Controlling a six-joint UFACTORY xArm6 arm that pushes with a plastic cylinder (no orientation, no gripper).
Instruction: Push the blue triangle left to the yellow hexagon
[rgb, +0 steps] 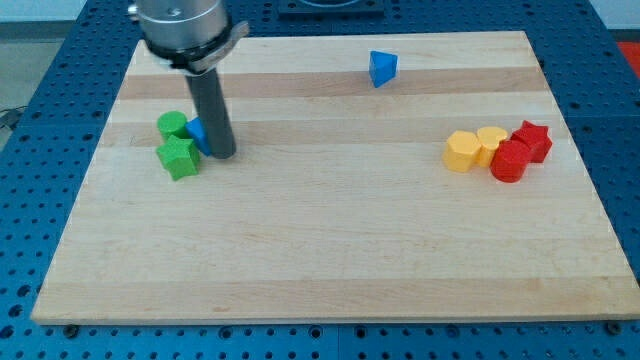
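Observation:
The blue triangle (382, 67) lies near the view's top, right of centre. The yellow hexagon (461, 152) lies at the view's right, below and to the right of the triangle, touching a yellow heart-like block (491, 144). My tip (222, 154) is at the view's left, far from both. It rests against another blue block (197, 132), mostly hidden behind the rod, with two green blocks beside it, one higher (172, 125) and one lower (179, 157).
Two red blocks, one nearer the view's bottom (510, 160) and one farther right (534, 140), sit against the yellow pair at the view's right. The wooden board (330, 260) lies on a blue perforated table (620, 120). The arm's body (185, 30) hangs over the board's top left.

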